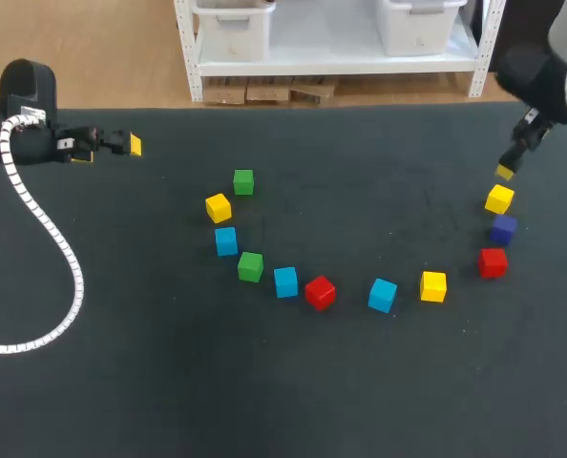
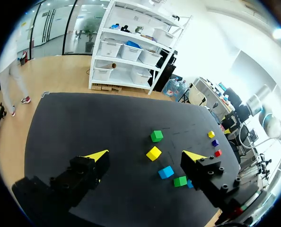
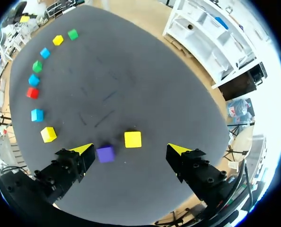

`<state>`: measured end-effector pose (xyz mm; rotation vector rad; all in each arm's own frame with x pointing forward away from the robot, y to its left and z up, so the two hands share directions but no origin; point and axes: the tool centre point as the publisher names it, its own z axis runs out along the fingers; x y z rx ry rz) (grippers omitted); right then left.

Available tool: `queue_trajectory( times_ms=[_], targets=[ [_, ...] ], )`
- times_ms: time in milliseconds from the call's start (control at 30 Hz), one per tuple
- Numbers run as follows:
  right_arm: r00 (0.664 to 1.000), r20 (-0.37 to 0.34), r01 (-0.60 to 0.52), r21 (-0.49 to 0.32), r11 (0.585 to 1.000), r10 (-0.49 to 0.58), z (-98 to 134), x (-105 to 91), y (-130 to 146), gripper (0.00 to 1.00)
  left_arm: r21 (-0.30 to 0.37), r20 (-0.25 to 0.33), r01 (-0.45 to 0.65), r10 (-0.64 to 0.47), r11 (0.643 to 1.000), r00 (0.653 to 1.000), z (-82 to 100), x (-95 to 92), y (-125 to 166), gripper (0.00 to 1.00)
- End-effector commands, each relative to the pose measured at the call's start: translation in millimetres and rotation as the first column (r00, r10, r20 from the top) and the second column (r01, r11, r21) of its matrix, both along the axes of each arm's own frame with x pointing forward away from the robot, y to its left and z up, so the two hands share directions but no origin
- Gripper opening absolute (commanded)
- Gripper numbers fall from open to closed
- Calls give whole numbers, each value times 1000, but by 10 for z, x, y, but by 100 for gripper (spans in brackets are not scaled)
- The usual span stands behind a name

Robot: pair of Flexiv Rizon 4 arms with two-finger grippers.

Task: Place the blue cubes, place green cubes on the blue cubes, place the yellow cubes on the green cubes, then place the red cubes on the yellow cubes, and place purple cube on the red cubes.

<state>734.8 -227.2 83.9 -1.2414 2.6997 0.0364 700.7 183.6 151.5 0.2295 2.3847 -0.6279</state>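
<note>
Eleven cubes lie singly in a curved row on the dark desk (image 1: 121, 382). None is stacked, so I judge that every step of the task remains.

Nearest in the head view are the middle red cube (image 1: 320, 292) and the blue cubes (image 1: 285, 281). Farther off, green cubes (image 1: 250, 266) and a yellow cube (image 1: 218, 207) rise on the left. The purple cube (image 1: 503, 229) sits at the right end.

Farthest, the left hand (image 1: 126, 144) hangs released and empty. The right hand (image 1: 506, 170), also released, hovers by the yellow cube next to the purple one. No writing can be read.
</note>
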Motion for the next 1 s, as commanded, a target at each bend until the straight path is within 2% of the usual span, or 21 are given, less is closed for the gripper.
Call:
queue_trajectory(
  times_ms=[33,400,567,1000],
  targets=[
    [999,-32,-19,-1,1000,19,-117,23,-10,100,-5,5,2,-2,1000,1000,-12,-8,8,100],
    [996,-88,-23,-42,999,19,-373,52,-137,100,-5,5,2,-2,1000,1000,-12,-8,8,100],
    [991,-125,-57,-44,997,51,-474,98,-155,100,-5,5,2,-2,1000,1000,-12,-8,8,100],
    [983,-158,-102,-50,994,93,-671,136,-174,100,-5,5,2,-2,1000,1000,-12,-8,8,100]
  ],
)
